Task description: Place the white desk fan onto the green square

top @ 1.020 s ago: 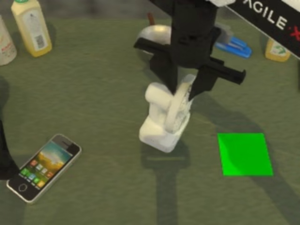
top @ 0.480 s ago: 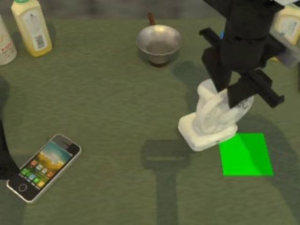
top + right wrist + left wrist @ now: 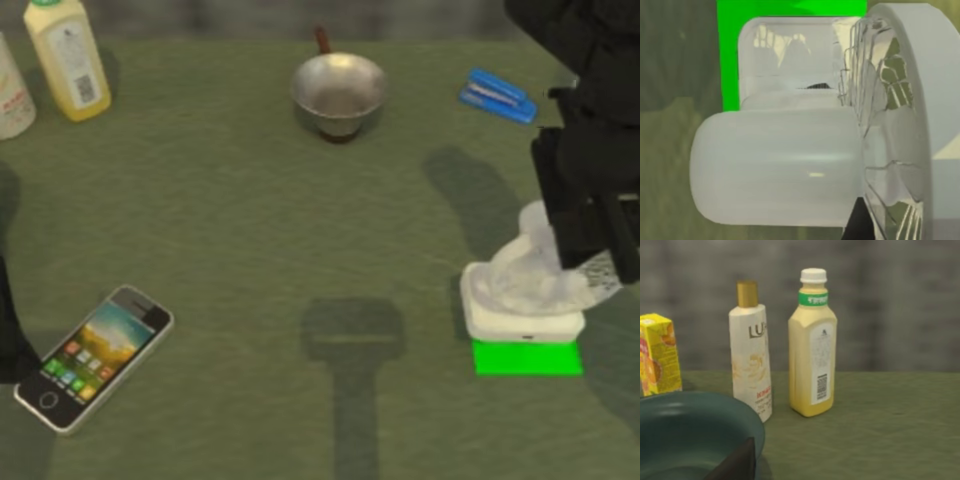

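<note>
Right gripper point(image 3: 585, 255) at the top view's right side, jaws closed on the white desk fan point(image 3: 525, 290) around its round grilled head, holding it base-down over the green square point(image 3: 527, 358). Base covering the far part of the patch, a near strip left bare; from the right wrist view, green showing along one side and the far edge of the base. Whether resting on the patch or just above it: cannot tell.

Probably light, hollow plastic; stiff, smooth, a bit slippery. Grille likely the weakest part, so a gentle squeeze across the head's rim, or better the cylindrical motor housing point(image 3: 775, 165). Top-heavy when tilted; best set down flat on the square base.

Fingertips hidden behind the fan and the dark arm. Far edge of the patch hidden under the base.

Left gripper parked off the tabletop's left, its wrist view facing a yellow bottle point(image 3: 812, 345), a white bottle point(image 3: 751, 352) and a teal bowl point(image 3: 690, 430); jaw state unclear.
</note>
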`<act>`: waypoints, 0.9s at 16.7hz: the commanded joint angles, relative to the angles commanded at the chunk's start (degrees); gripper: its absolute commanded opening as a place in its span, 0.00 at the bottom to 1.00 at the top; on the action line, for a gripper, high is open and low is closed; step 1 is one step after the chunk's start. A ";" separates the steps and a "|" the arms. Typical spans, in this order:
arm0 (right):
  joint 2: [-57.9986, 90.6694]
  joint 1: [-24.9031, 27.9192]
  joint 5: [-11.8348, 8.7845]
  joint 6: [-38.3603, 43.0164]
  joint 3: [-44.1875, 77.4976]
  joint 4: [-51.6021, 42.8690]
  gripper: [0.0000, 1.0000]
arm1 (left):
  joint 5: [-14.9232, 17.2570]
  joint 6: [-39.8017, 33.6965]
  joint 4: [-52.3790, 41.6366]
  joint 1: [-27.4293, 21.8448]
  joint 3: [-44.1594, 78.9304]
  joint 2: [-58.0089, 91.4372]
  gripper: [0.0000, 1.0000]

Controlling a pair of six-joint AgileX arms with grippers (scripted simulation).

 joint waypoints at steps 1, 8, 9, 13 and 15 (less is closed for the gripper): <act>-0.04 -0.02 0.00 0.05 -0.05 0.02 0.00 | 0.00 0.00 0.00 0.00 0.00 0.00 1.00; 0.14 -0.12 -0.01 -0.13 -4.02 4.29 0.00 | 0.00 0.00 0.00 0.00 0.00 0.00 1.00; 0.19 -0.20 0.00 -0.19 -5.69 6.05 0.00 | 0.00 0.00 0.00 0.00 0.00 0.00 1.00; 0.37 -0.28 0.01 -0.20 -7.44 7.82 0.00 | 0.00 0.00 0.00 0.00 0.00 0.00 1.00; 0.37 -0.28 0.01 -0.20 -7.44 7.82 0.08 | 0.00 0.00 0.00 0.00 0.00 0.00 1.00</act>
